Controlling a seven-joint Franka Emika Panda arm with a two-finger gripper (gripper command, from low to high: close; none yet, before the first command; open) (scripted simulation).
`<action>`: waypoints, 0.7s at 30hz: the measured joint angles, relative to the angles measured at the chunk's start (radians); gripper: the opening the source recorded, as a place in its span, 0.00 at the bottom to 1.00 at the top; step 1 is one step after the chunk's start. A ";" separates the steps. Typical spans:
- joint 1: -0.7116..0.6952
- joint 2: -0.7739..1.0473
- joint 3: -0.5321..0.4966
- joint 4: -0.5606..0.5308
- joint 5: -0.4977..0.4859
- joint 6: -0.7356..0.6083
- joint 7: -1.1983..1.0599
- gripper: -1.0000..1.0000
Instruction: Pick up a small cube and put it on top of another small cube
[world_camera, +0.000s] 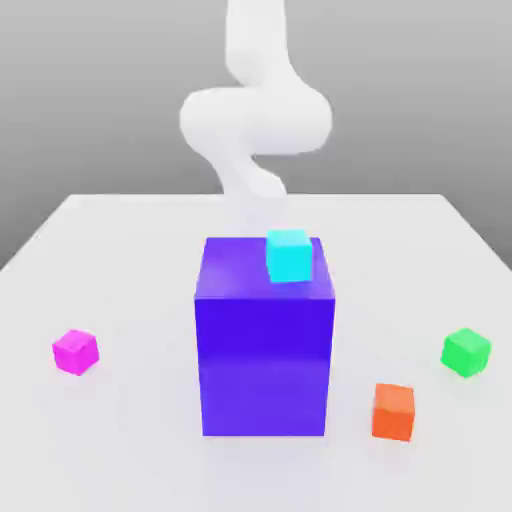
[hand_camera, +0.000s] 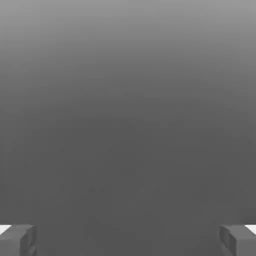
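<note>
Tool spread wide in the hand view, fingertips far apart at opposite edges, nothing held between them, only plain grey beyond. White arm blurred behind the big blue-violet block in the exterior view. Block upright at the middle of the white surface, with a cyan cube on its top, toward the exterior view's right edge of that top face. Small magenta-pink cube resting on the surface at the exterior view's left, well apart from the block. Small bright green cube on the surface at the exterior view's right, also well apart. Orange cube on the surface near the block's lower right corner, between block and green cube, touching neither
</note>
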 joint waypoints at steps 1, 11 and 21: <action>-0.035 0.033 0.000 -0.021 -0.004 0.023 0.047 0.50; -0.345 0.341 -0.029 -0.217 -0.044 0.230 0.478 0.50; -0.581 0.646 -0.135 -0.411 -0.037 0.437 0.872 0.50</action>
